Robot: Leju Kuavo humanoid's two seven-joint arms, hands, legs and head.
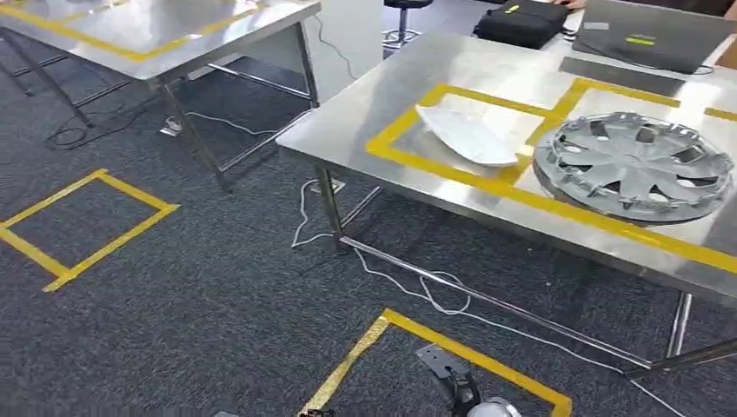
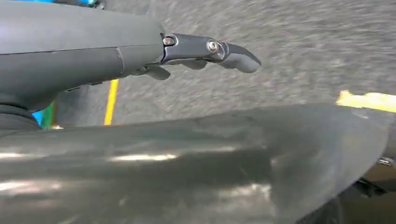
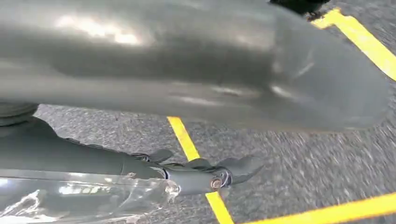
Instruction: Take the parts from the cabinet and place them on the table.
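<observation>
A white curved shell part (image 1: 467, 135) lies inside a yellow-taped box on the steel table (image 1: 417, 78). Beside it, toward the right, a silver hubcap (image 1: 634, 165) lies flat in a second taped box. My left hand (image 2: 140, 46) hangs over grey carpet with its fingers (image 2: 210, 49) stretched out straight and its thumb (image 2: 187, 163) apart, holding nothing. My right hand (image 3: 140, 172) also hangs above the carpet, fingers (image 3: 219, 175) extended and thumb (image 3: 187, 60) spread. A clear, crinkled glossy sheet (image 3: 70, 198) shows along the right hand's cover; what it is I cannot tell.
A second steel table (image 1: 174, 35) stands at the far left. A laptop (image 1: 652, 35) and a black bag (image 1: 521, 22) sit at the main table's far edge. White cables (image 1: 434, 295) trail under the table. Yellow tape squares (image 1: 87, 226) mark the carpet.
</observation>
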